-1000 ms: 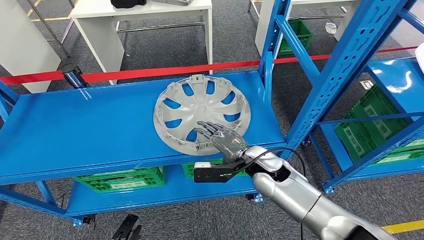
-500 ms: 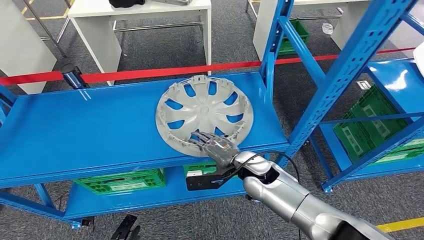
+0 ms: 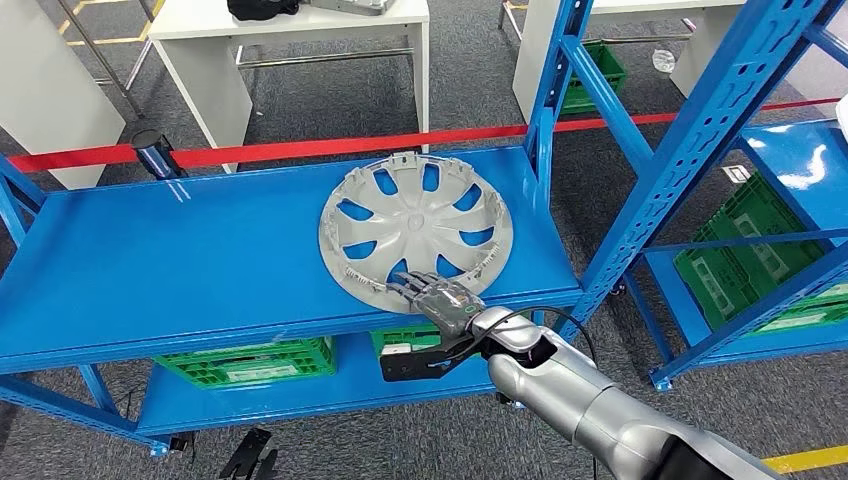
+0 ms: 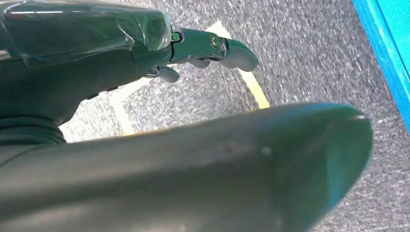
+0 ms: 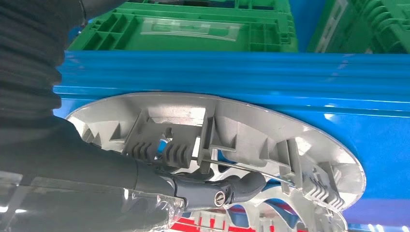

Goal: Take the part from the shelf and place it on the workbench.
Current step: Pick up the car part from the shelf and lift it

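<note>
Part: the round silver-grey plastic wheel cover with curved spokes (image 3: 416, 234) lies inner side up on the blue metal shelf (image 3: 180, 255), toward the shelf's right end, its near rim close to the shelf's front edge.
Progress: by my reading the task is at its first step; the cover is not yet lifted off the shelf, and the carry and the placing on the surface are all left.
Right hand: the right hand (image 3: 443, 298) reaches over the cover's near rim, fingers stretched forward onto it. In the right wrist view the dark fingers (image 5: 241, 186) lie against the ribbed clips inside the rim (image 5: 164, 145). The fingers touch the cover, but whether they clamp it I cannot tell.
Left hand: the left hand (image 4: 203, 48) hangs over the grey carpet floor (image 4: 309, 58), fingers loosely apart, holding nothing.
Around: green plastic crates (image 3: 250, 358) sit on the lower shelf level; a red barrier tape (image 3: 330, 146) runs beyond the far edge; white tables (image 3: 290, 30) stand farther off.
</note>
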Robot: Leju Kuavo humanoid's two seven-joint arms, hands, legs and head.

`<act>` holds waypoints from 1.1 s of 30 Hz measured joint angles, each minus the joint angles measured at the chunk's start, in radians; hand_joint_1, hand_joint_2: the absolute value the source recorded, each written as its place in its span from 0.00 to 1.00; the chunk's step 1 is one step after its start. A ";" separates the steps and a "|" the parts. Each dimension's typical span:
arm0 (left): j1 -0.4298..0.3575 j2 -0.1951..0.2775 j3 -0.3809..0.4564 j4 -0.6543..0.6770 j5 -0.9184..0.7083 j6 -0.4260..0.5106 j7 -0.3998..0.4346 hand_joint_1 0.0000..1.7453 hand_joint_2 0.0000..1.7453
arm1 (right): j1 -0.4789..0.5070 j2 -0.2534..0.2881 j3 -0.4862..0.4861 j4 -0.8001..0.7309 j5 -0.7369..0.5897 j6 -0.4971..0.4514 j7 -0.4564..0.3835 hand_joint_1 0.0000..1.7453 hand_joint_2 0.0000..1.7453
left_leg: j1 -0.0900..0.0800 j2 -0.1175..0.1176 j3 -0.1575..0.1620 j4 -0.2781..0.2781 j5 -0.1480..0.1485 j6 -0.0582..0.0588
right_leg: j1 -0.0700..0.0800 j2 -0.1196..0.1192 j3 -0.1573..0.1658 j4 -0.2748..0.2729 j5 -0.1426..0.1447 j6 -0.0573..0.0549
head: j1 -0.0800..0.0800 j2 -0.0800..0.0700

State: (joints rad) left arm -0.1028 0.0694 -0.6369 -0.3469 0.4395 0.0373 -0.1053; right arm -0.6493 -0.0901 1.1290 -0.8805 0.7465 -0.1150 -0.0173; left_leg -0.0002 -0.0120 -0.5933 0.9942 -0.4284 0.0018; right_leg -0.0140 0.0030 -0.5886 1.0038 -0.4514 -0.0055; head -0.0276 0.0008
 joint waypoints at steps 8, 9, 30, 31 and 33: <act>0.002 0.003 -0.007 0.000 0.000 -0.001 0.000 0.00 0.00 | -0.003 0.005 0.004 0.040 0.006 0.000 -0.005 0.00 1.00 | 0.018 0.009 -0.124 0.286 -0.128 -0.032 | -0.009 -0.003 0.012 -0.004 0.002 -0.013 | -0.006 0.000; 0.002 0.003 -0.007 0.000 0.000 -0.001 0.000 0.00 0.00 | -0.003 0.005 0.004 0.046 0.008 0.000 -0.005 0.00 1.00 | 0.021 0.010 -0.108 0.256 -0.107 -0.033 | -0.011 -0.003 0.013 -0.004 0.002 -0.013 | -0.006 0.000; -0.011 0.012 -0.021 -0.003 -0.001 -0.014 -0.006 0.00 0.00 | -0.012 -0.009 -0.028 0.106 0.038 -0.007 0.007 0.86 1.00 | -0.013 0.003 0.035 -0.014 -0.003 0.021 | 0.012 0.000 0.036 -0.018 -0.013 -0.004 | 0.004 0.000; -0.012 0.015 -0.021 -0.003 -0.001 -0.014 -0.006 0.00 0.00 | -0.013 -0.005 -0.029 0.106 0.038 -0.006 0.007 0.86 1.00 | -0.011 0.003 0.034 -0.014 -0.004 0.016 | 0.010 0.000 0.039 -0.022 -0.010 -0.008 | 0.004 0.000; -0.013 0.018 -0.021 -0.003 -0.001 -0.014 -0.007 0.00 0.00 | -0.012 0.003 -0.030 0.106 0.039 -0.005 0.006 0.86 1.00 | -0.009 0.004 0.021 0.014 -0.024 0.006 | 0.002 -0.001 0.048 -0.029 -0.005 -0.015 | 0.003 0.000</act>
State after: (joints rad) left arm -0.1157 0.0878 -0.6582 -0.3501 0.4382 0.0232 -0.1127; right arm -0.6616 -0.0872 1.0986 -0.7748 0.7858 -0.1198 -0.0108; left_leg -0.0089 -0.0078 -0.5722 1.0080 -0.4528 0.0075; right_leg -0.0116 0.0018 -0.5405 0.9749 -0.4568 -0.0209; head -0.0248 0.0008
